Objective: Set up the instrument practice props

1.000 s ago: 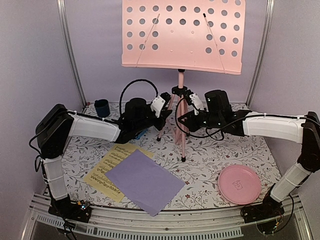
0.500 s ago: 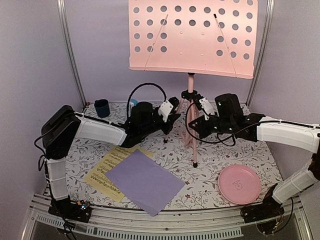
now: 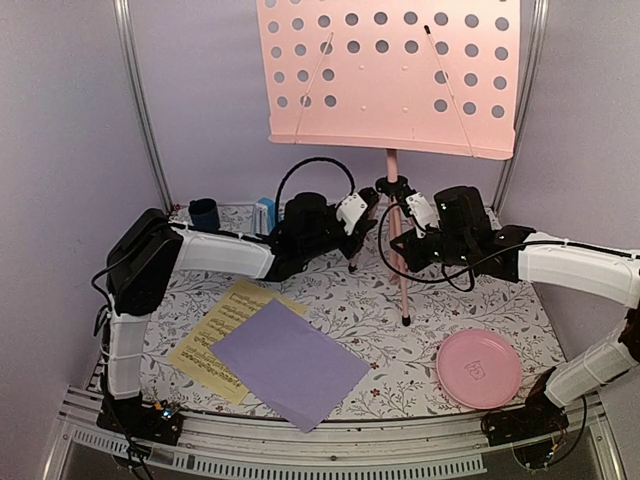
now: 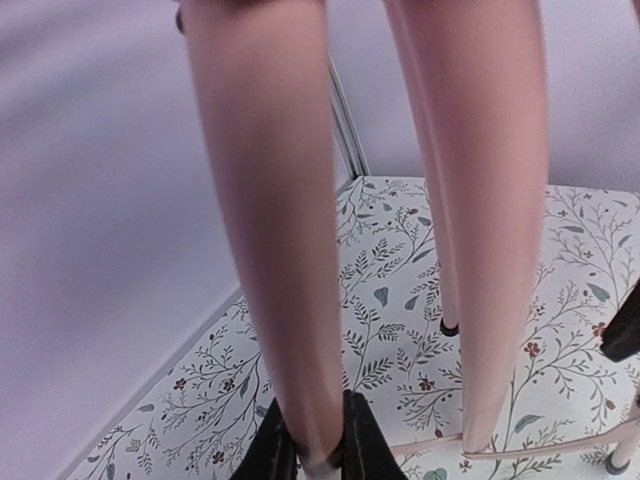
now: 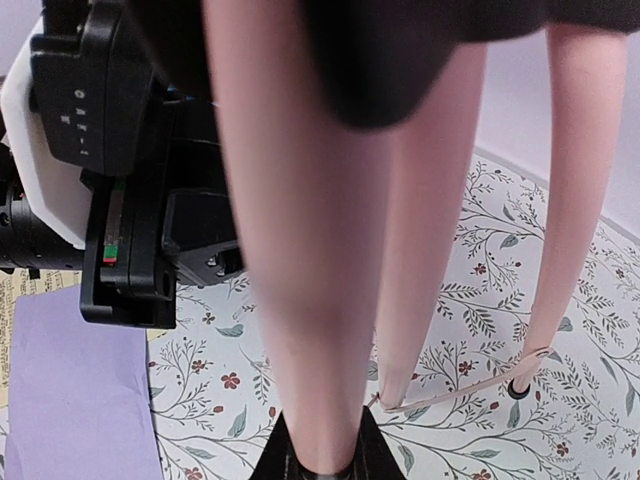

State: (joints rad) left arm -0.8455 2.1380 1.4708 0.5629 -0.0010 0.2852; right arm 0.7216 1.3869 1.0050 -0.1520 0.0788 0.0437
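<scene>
The pink music stand (image 3: 390,75) stands upright at the back, its perforated desk high above the tripod legs. My left gripper (image 3: 367,221) is shut on one pink leg (image 4: 270,230) from the left. My right gripper (image 3: 401,219) is shut on another pink leg (image 5: 310,280) from the right. In the wrist views the left gripper (image 4: 318,452) and the right gripper (image 5: 322,458) each pinch a leg close to the lens. A lavender music sheet (image 3: 290,362) lies over a yellow music sheet (image 3: 215,335) at the front left. The blue metronome (image 3: 265,213) peeks out behind the left arm.
A small dark blue cup (image 3: 205,214) sits at the back left corner. A round pink plate (image 3: 478,368) lies at the front right. Metal frame posts (image 3: 140,100) and lilac walls close in the sides and back. The stand's front foot (image 3: 405,320) rests on the floral cloth.
The music stand has shifted to the right, with both grippers still shut on its legs. The left arm stretched out and uncovered the blue metronome.
</scene>
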